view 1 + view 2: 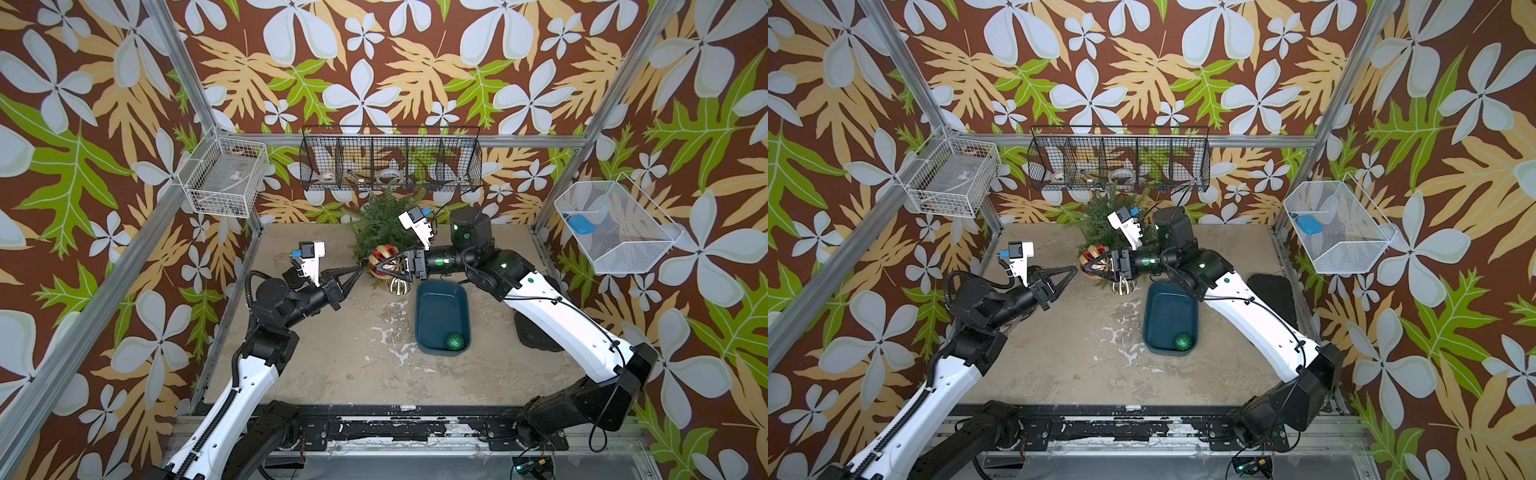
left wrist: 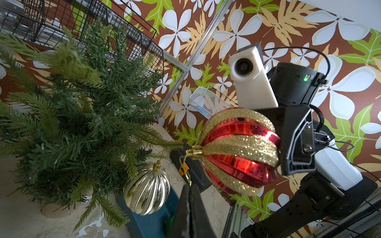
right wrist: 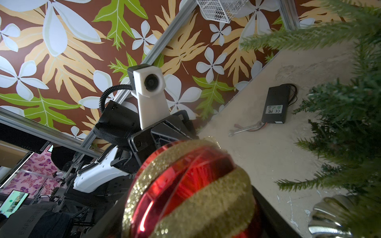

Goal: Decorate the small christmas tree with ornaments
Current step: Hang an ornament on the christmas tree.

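Where the two arms meet in front of the small christmas tree (image 1: 382,226), the right hand (image 1: 390,266) is closed partway around the red-and-gold bauble (image 2: 239,152). One finger lies against each side of the ball, and the ball is held clear of the desk (image 1: 332,353). The bauble's gold cap points toward the tree's lower branches, close to the needle tips.

The left hand (image 1: 357,271) is fully closed, with its tips just beside the bauble's cap. In the left wrist view the gold hanging loop (image 2: 186,171) runs from the cap down to those tips. Whether the loop is actually pinched cannot be confirmed.

The tree stands upright on its tan base at the back centre of the desk, beneath the black wire basket (image 1: 390,164).

The gold-and-white bauble (image 2: 147,189) sits under the tree's lowest branches, just beside the far end of the teal tray (image 1: 440,307). A cord rises from its cap toward a branch. Whether it also rests on the desk cannot be told.

The glittery green bauble (image 1: 455,341) lies inside the tray at its near corner, well apart from the tree.
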`<state>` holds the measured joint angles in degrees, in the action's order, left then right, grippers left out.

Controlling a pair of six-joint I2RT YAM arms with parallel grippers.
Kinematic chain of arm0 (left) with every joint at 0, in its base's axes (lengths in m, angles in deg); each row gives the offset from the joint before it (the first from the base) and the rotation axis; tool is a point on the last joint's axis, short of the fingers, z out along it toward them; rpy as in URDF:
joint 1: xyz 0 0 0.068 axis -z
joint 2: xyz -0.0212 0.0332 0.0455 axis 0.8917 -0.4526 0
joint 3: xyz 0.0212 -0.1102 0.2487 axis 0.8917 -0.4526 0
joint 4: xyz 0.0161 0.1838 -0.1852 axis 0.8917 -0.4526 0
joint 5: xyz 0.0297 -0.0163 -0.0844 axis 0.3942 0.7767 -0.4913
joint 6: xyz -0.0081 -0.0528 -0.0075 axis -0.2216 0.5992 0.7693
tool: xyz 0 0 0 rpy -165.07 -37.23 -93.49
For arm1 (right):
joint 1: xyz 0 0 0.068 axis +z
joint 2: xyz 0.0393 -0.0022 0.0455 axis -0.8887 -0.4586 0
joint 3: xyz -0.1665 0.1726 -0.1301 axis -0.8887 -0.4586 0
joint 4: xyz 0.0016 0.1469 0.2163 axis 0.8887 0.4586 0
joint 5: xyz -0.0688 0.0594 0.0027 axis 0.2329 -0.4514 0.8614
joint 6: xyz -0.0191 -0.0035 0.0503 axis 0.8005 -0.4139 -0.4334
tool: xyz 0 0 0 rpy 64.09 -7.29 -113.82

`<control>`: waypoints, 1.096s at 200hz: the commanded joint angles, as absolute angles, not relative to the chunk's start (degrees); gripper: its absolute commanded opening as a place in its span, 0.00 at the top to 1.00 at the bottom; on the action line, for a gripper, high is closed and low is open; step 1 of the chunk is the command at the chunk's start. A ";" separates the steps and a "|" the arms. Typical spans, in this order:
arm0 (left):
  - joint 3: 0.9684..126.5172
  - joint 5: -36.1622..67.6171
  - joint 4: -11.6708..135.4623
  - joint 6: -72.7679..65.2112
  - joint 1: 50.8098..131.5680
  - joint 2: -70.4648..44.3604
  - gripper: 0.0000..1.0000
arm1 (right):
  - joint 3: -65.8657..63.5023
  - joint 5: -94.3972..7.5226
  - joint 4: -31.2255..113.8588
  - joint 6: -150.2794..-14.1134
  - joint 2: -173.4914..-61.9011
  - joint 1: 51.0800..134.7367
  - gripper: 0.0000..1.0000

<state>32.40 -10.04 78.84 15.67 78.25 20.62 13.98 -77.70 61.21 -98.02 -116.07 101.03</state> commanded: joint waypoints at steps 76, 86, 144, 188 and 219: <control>34.12 -14.83 75.23 12.98 78.12 18.90 1.00 | 17.81 -77.84 61.64 -97.32 -118.99 101.14 0.35; 34.07 -15.14 74.94 12.83 78.13 18.79 1.00 | 18.10 -77.84 61.69 -97.39 -119.28 101.18 0.35; 32.91 -14.76 75.47 13.03 76.98 18.46 1.00 | 19.71 -76.92 63.48 -96.78 -120.74 101.15 0.36; 33.57 -15.64 77.52 13.98 76.13 17.23 1.00 | 19.97 -76.87 64.28 -96.32 -121.46 101.89 0.36; 34.07 -15.72 77.86 13.69 76.16 16.59 1.00 | 20.54 -75.99 64.75 -95.74 -121.64 101.90 0.36</control>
